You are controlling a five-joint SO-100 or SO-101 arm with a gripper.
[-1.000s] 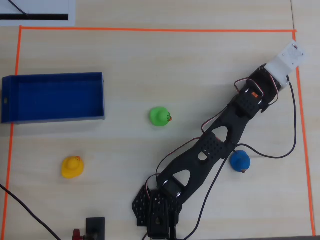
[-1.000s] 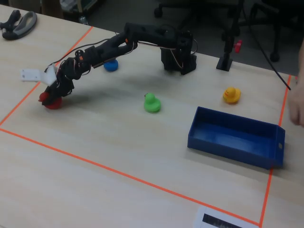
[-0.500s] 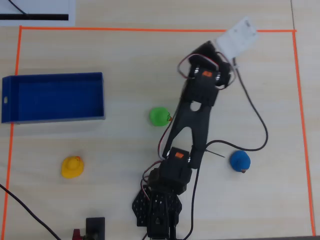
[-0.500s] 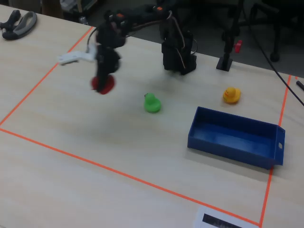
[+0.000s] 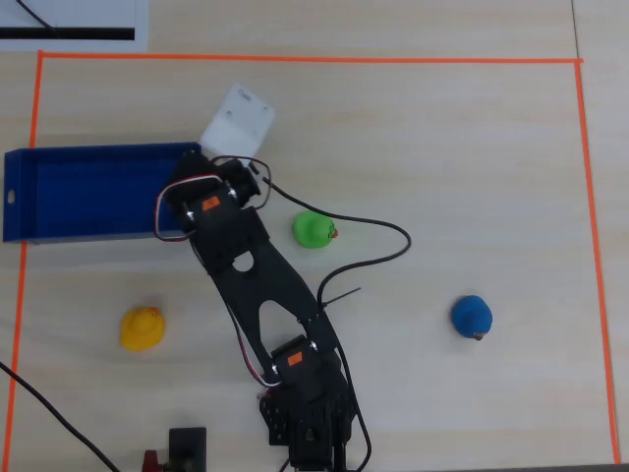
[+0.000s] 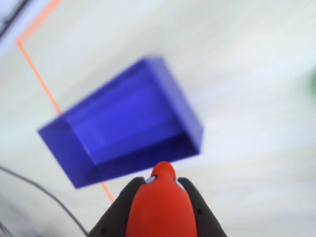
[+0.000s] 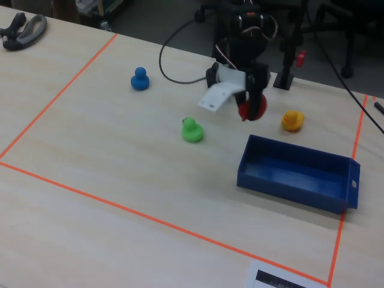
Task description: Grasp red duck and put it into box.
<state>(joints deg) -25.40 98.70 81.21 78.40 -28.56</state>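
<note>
Hand [image 7: 251, 109] pinching the red duck [image 7: 252, 107] hangs in the air at upper centre of the fixed view, just short of the box [image 7: 297, 174] at lower right. In the wrist view the box's long axis runs lower left to upper right. By your judgement, carry it on over the near wall before letting go.

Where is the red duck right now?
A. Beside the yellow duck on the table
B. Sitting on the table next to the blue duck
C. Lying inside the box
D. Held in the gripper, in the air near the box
D. In the wrist view the gripper clamps the red duck, with the box empty ahead.
</note>
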